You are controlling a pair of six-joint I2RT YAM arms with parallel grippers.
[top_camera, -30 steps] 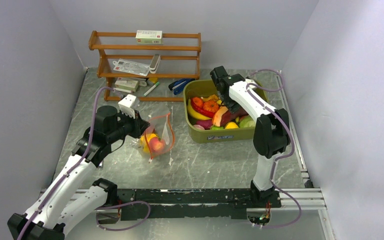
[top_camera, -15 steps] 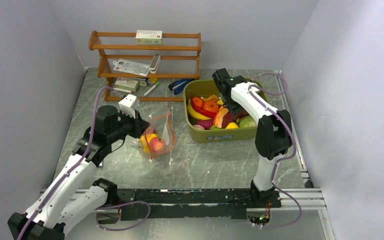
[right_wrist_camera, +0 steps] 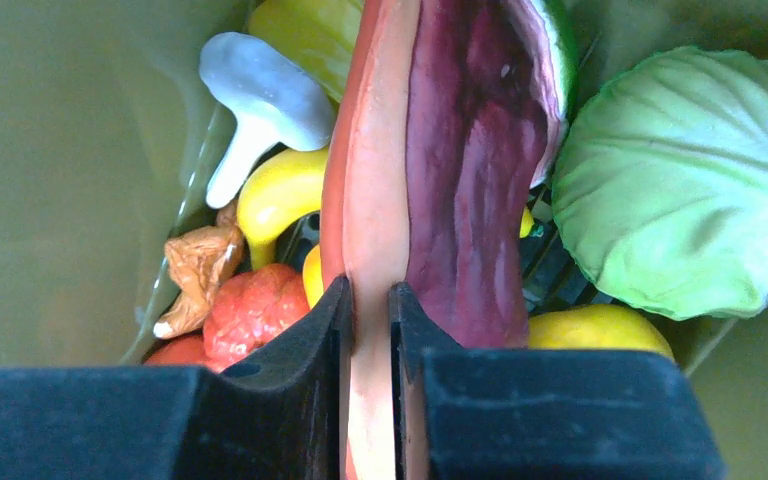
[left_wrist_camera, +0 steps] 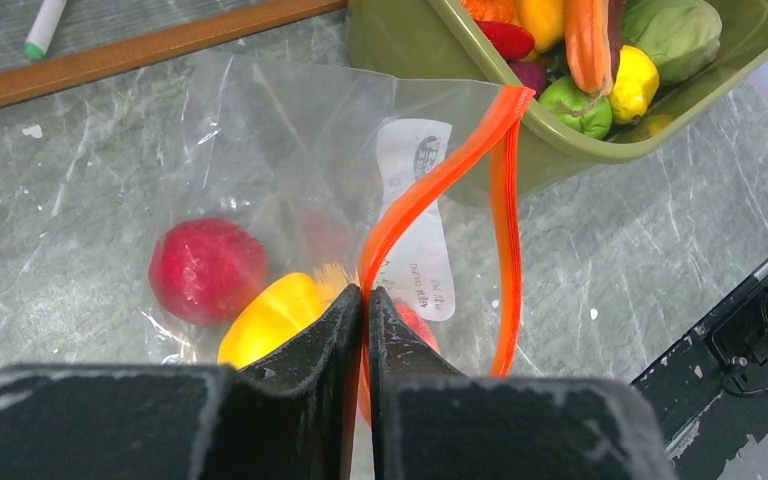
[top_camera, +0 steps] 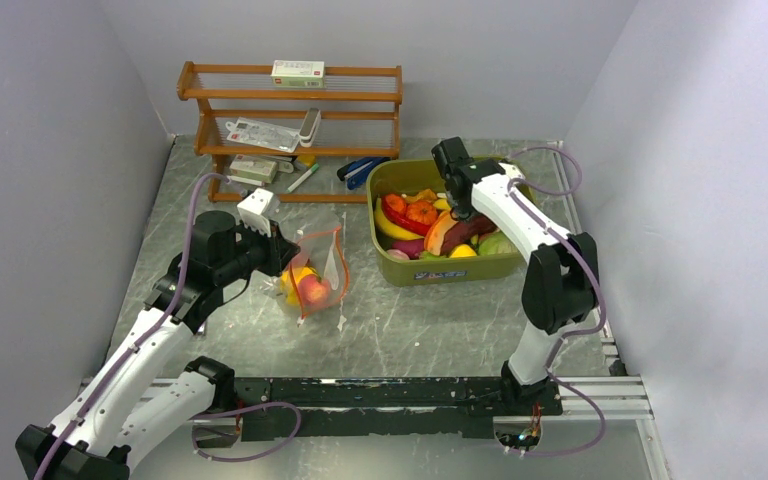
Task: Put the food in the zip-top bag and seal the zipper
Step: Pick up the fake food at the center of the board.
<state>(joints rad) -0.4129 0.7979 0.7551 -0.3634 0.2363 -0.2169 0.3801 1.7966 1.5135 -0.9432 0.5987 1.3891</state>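
The clear zip-top bag (top_camera: 316,268) lies on the table left of the olive tub (top_camera: 445,270), its mouth open. My left gripper (left_wrist_camera: 365,295) is shut on one lip of the red-orange zipper (left_wrist_camera: 440,170). Inside the bag (left_wrist_camera: 290,150) sit a red fruit (left_wrist_camera: 205,268) and a yellow one (left_wrist_camera: 270,315). My right gripper (right_wrist_camera: 370,290) is down in the tub, shut on the pale orange edge of a long slice of food (right_wrist_camera: 460,150) with maroon flesh. In the top view that gripper (top_camera: 460,212) is over the heap of food (top_camera: 410,215).
Around the held slice lie a green leafy piece (right_wrist_camera: 680,190), a white mushroom (right_wrist_camera: 260,95) and yellow and red pieces. A wooden rack (top_camera: 290,115) with packets stands at the back left, with a marker pen (top_camera: 302,178) and a blue tool (top_camera: 360,170) at its foot.
My right gripper's jaws have closed onto the slice in the tub, and that arm's elbow has swung to the right. The left arm and bag have not moved.
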